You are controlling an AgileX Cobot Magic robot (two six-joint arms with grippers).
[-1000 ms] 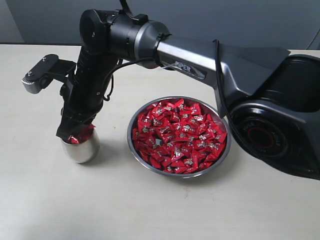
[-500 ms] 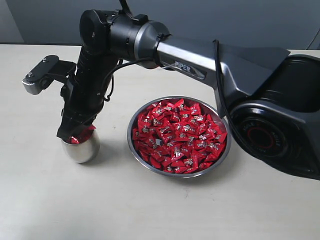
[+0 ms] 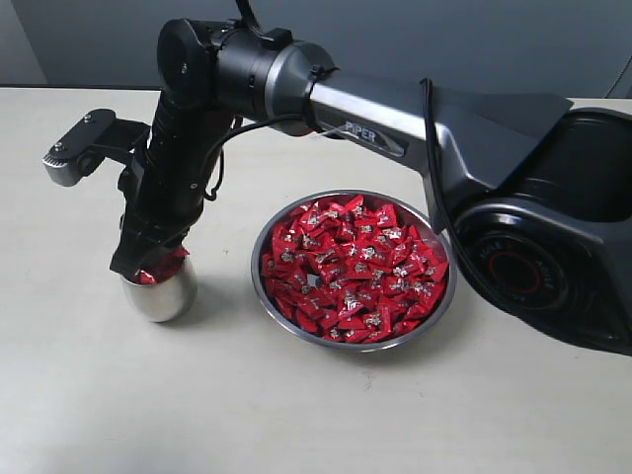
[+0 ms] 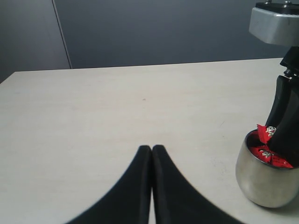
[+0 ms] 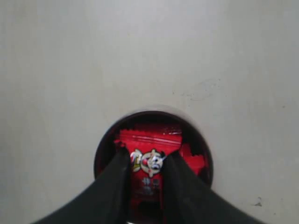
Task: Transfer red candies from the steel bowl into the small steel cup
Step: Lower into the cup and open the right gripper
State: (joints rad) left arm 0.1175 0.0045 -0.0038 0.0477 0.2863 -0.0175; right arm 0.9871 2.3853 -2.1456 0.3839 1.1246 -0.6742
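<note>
Now our right claw [image 5: 147,155] pinches one red candy [image 5: 148,170], cup [image 3: 160,294] directly beneath, so it can drop inside.

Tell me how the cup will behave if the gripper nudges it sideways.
The cup has rounded, egg-like sides, so it would probably rock or tip rather than slide. Its polished steel looks slippery on the smooth table. The candies heaped at its rim could spill if it tilts, and the right gripper, holding a candy, is right at its mouth.
</note>
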